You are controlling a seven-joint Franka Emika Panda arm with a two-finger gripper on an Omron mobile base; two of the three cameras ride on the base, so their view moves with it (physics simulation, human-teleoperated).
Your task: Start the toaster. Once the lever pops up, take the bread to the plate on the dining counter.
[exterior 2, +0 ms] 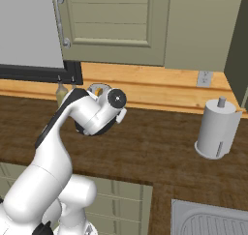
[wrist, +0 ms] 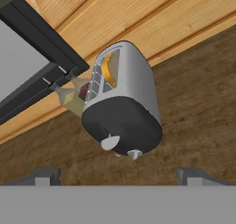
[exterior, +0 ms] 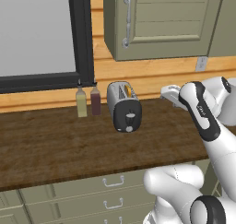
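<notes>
The chrome toaster [exterior: 123,105] stands on the wooden worktop [exterior: 55,149] near the back wall, its black end face towards me. In the hand view the toaster [wrist: 124,98] lies straight ahead. The pale lever [wrist: 109,142] sticks out of the black face, with a small round knob [wrist: 134,154] next to it. A tan slice of bread [wrist: 108,68] sits down in a slot. My gripper [wrist: 119,176] is open, short of the end face and touching nothing, its fingertips [wrist: 44,177] wide apart. The plate and the dining counter are out of view.
Two slim bottles [exterior: 81,102] [exterior: 95,100] stand just left of the toaster under the black window frame [exterior: 83,34]. A paper towel roll [exterior 2: 218,128] stands at the right, a sink [exterior 2: 213,219] at the lower right. A green wall cabinet [exterior: 156,20] hangs overhead.
</notes>
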